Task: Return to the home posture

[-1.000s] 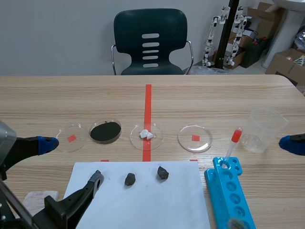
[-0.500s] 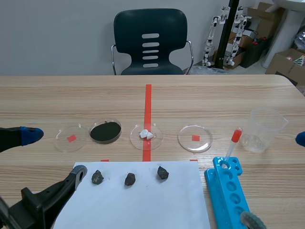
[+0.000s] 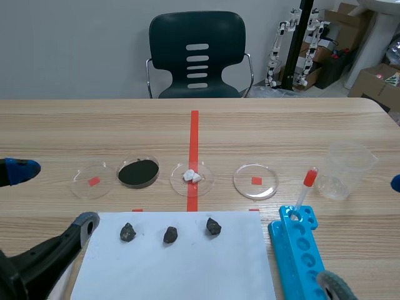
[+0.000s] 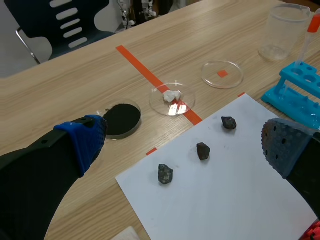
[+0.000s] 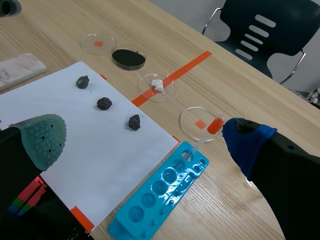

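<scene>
Left pincer (image 4: 185, 145) and right pincer (image 5: 144, 140) gape above the table (image 3: 281, 125).

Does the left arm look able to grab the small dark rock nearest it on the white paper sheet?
Probably yes: the left gripper is open, and that small dark rock lies uncovered on the white paper sheet ahead of it.

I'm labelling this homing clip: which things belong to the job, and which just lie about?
Job: left pincer, open, empty; right pincer, open, empty.
Lying about: three dark stones on white paper; four petri dishes; blue rack with dropper; plastic beaker.
</scene>
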Robot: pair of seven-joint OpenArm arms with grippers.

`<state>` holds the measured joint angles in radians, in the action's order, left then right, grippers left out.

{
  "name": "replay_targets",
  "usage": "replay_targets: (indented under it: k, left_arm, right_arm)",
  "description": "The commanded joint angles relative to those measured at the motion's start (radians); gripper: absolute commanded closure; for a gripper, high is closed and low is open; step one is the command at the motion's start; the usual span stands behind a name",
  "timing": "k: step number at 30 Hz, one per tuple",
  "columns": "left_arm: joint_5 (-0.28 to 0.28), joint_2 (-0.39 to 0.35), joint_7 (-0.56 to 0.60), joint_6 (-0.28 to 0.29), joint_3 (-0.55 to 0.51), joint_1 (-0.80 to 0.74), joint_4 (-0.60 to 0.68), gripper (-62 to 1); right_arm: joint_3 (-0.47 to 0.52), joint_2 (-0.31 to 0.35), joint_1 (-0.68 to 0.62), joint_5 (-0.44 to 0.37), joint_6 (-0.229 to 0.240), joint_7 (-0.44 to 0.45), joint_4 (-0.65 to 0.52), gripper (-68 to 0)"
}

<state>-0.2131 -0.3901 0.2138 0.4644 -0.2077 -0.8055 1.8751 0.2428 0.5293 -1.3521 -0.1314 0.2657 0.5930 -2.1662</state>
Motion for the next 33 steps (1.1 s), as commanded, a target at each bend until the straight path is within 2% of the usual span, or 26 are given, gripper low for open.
replay_targets:
  k: [1, 8, 33]
  left_arm:
    - [-0.007, 0.004, 0.013, -0.005, -0.009, 0.003, 0.024, -62.3]
    - [0.076, 0.004, 0.011, -0.005, -0.01, 0.003, 0.026, -62.3]
    - [0.076, 0.005, 0.006, -0.008, -0.01, 0.005, 0.026, -62.3]
  right_arm:
    - [0.005, 0.008, -0.015, -0.01, -0.003, 0.012, -0.008, -67.9]
    - [0.005, 0.008, -0.015, -0.003, 0.019, 0.013, -0.008, -67.9]
    - [0.005, 0.008, -0.015, -0.003, 0.019, 0.016, -0.008, -67.9]
